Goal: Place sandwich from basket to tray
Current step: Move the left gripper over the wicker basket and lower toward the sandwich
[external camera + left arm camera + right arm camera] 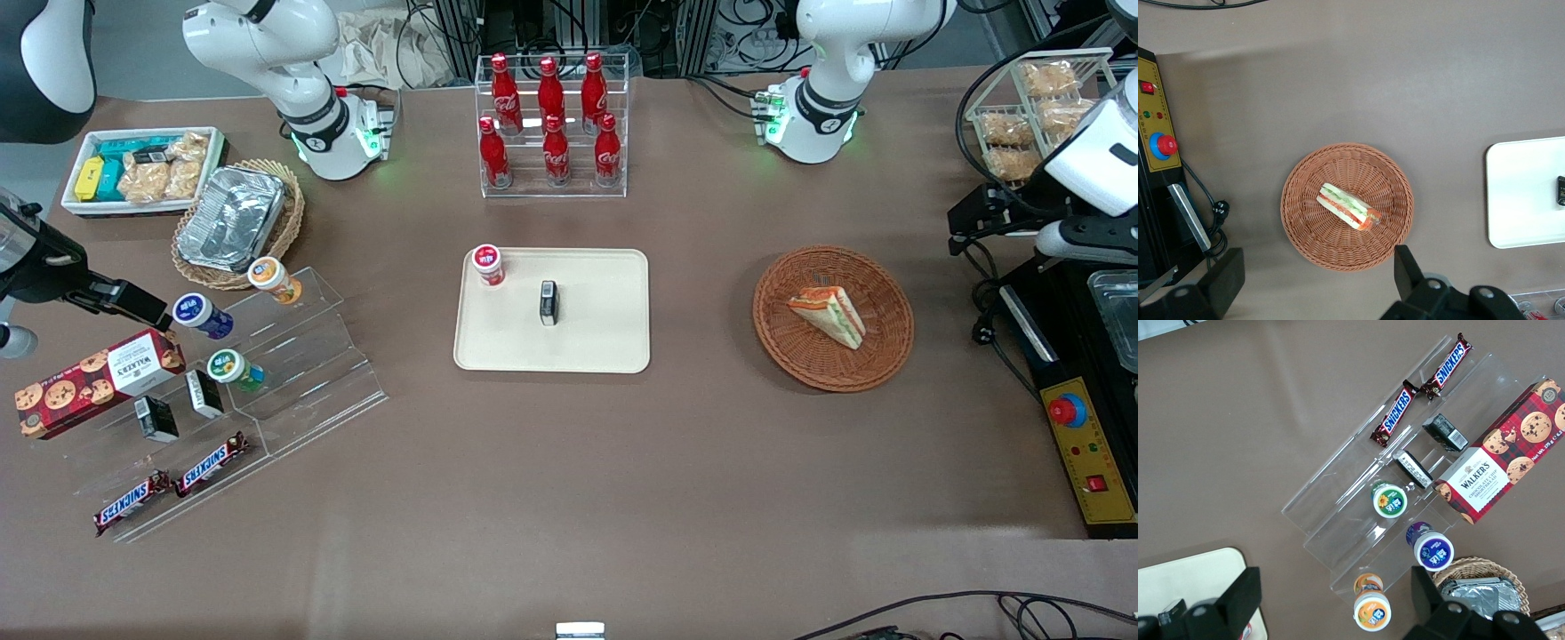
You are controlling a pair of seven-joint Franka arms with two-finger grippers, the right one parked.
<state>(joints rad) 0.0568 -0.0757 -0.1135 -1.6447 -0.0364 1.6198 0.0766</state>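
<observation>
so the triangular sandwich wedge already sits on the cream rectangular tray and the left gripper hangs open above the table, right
Not quite. The triangular sandwich wedge lies in the round reddish-brown wicker basket, not on the cream rectangular tray, as the front view shows. The left gripper does hang open above.

Snack clutter all over the brown table (569, 498)

Six red cola bottles (551, 124) stand in a clear rack. Nearer the camera sit a red-capped cup (487, 264) and a small black box (548, 302). Toward the parked arm's end: a clear stepped stand (302, 356) with little cups, a cookie box (98, 382), two Snickers bars (211, 464), a foil container (233, 218) in a tan basket, and a white snack box (142, 169). A yellow control box (1089, 444) lies toward the working arm's end.
</observation>
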